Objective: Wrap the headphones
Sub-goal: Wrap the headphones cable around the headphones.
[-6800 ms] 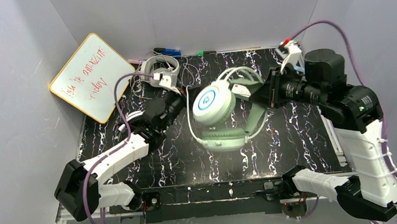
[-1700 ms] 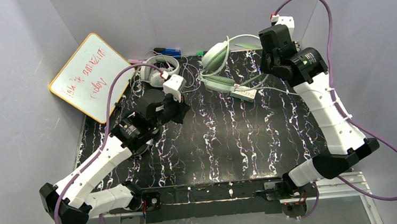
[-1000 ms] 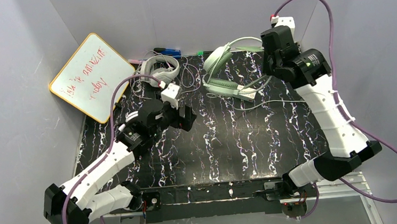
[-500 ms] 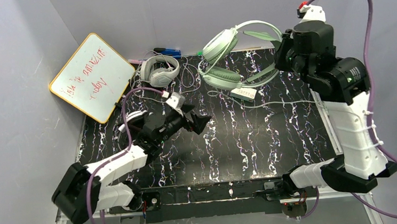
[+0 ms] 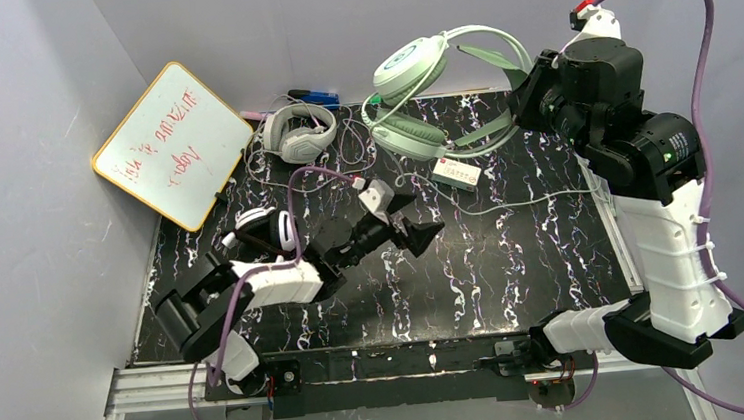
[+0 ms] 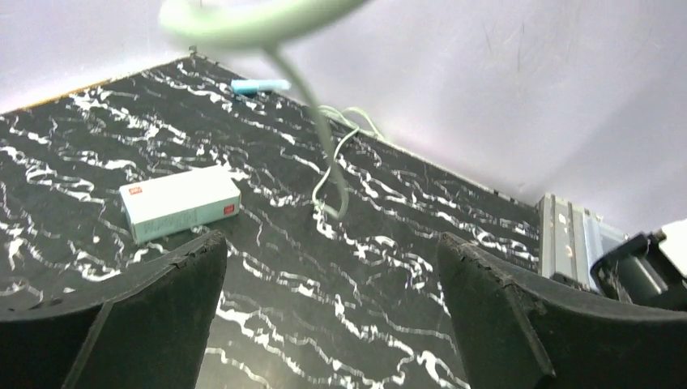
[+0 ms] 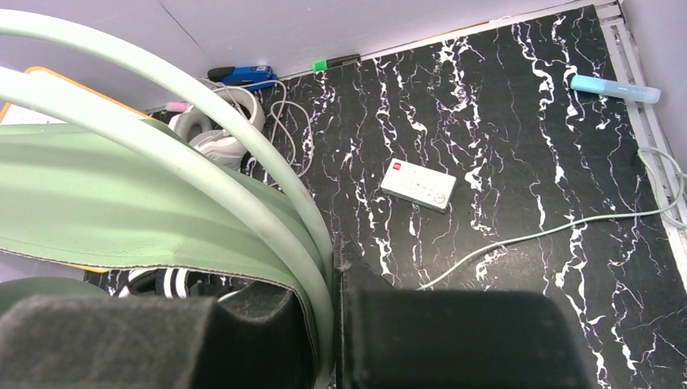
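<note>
Mint-green headphones [image 5: 407, 67] clamped in right end effector [image 5: 523, 96].

**Left hand spread wide, right hand gripping up high**

The left arm [image 5: 254, 284] lies low and folded, with its elbow back at the near left and its forearm reaching right toward the middle. Its hand [image 5: 425, 216] points right with the jaws spread wide. In the wrist view both black fingers [image 6: 113, 324] stand far apart with nothing between them.

The right arm [image 5: 672, 247] stands tall, its white link upright and its wrist bent over to the left. Its hand [image 5: 525, 98] sits high at the far right, fingers [image 7: 454, 336] nearly together, pinching the band of the mint-green headset [image 5: 412, 132].
</note>
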### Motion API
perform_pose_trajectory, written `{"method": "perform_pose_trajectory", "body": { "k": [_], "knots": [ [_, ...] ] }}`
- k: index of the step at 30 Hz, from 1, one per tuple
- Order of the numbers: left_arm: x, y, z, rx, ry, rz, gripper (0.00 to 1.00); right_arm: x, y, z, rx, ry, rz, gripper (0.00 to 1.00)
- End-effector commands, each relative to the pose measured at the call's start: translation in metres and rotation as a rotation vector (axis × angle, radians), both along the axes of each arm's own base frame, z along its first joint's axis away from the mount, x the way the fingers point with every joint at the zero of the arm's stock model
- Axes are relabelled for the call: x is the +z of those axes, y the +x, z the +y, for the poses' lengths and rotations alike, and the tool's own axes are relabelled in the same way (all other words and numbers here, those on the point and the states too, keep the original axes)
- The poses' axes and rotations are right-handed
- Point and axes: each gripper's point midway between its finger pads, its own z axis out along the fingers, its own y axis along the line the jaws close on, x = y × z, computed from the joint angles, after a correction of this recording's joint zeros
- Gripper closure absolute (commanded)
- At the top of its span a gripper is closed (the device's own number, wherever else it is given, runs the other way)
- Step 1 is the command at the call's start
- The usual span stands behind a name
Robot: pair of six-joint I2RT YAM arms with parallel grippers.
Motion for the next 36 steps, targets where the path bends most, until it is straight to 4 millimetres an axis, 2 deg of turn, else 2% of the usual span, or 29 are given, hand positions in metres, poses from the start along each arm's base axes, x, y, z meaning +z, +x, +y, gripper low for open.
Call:
{"method": "perform_pose_trajectory", "body": {
  "k": [1, 5, 9, 11, 19, 20, 21, 22, 25, 26, 29, 31, 33, 34, 36],
  "knots": [
    [0.046, 0.017, -0.018, 0.051, -0.157, -0.071, 0.02, 0.057, -0.008, 0.005, 0.01, 0.191, -0.167, 0.99],
    [0.053, 0.024, -0.037, 0.034, -0.23, -0.063, 0.02, 0.059, -0.009, 0.006, 0.015, 0.207, -0.171, 0.99],
    [0.045, 0.038, -0.05, 0.063, -0.252, -0.04, 0.03, 0.064, -0.011, 0.005, 0.014, 0.219, -0.182, 0.99],
    [0.042, 0.044, -0.055, 0.072, -0.263, -0.035, 0.08, 0.065, -0.012, 0.005, 0.016, 0.222, -0.186, 0.99],
    [0.035, 0.056, -0.086, 0.033, -0.32, -0.014, 0.15, 0.068, -0.014, 0.001, -0.003, 0.233, -0.195, 0.99],
    [0.036, 0.058, -0.092, 0.025, -0.327, -0.018, 0.2, 0.069, -0.014, 0.0, -0.005, 0.237, -0.2, 0.99],
    [0.03, 0.061, -0.098, 0.021, -0.321, -0.014, 0.28, 0.07, -0.015, -0.001, -0.01, 0.24, -0.204, 0.99],
    [0.027, 0.063, -0.101, 0.018, -0.321, -0.015, 0.43, 0.07, -0.015, -0.002, -0.015, 0.241, -0.206, 0.99],
    [0.028, 0.066, -0.098, 0.039, -0.305, -0.041, 1.0, 0.068, -0.014, -0.007, -0.041, 0.231, -0.201, 0.99],
    [0.027, 0.065, -0.094, 0.049, -0.284, -0.05, 1.0, 0.064, -0.013, -0.009, -0.055, 0.22, -0.195, 0.99],
    [0.025, 0.062, -0.064, 0.115, -0.163, -0.056, 1.0, 0.051, -0.007, -0.016, -0.104, 0.176, -0.168, 0.99],
    [0.022, 0.063, -0.023, 0.214, -0.064, -0.036, 1.0, 0.041, -0.003, -0.02, -0.134, 0.147, -0.15, 0.99],
    [0.022, 0.067, 0.042, 0.381, 0.043, 0.01, 1.0, 0.03, 0.002, -0.023, -0.162, 0.122, -0.132, 0.99],
    [0.015, 0.069, 0.083, 0.492, 0.161, 0.06, 1.0, 0.025, 0.003, -0.025, -0.172, 0.114, -0.125, 0.99],
    [0.031, 0.066, 0.176, 0.777, 0.314, 0.085, 1.0, 0.016, 0.007, -0.026, -0.193, 0.101, -0.114, 0.99]
  ]
}}
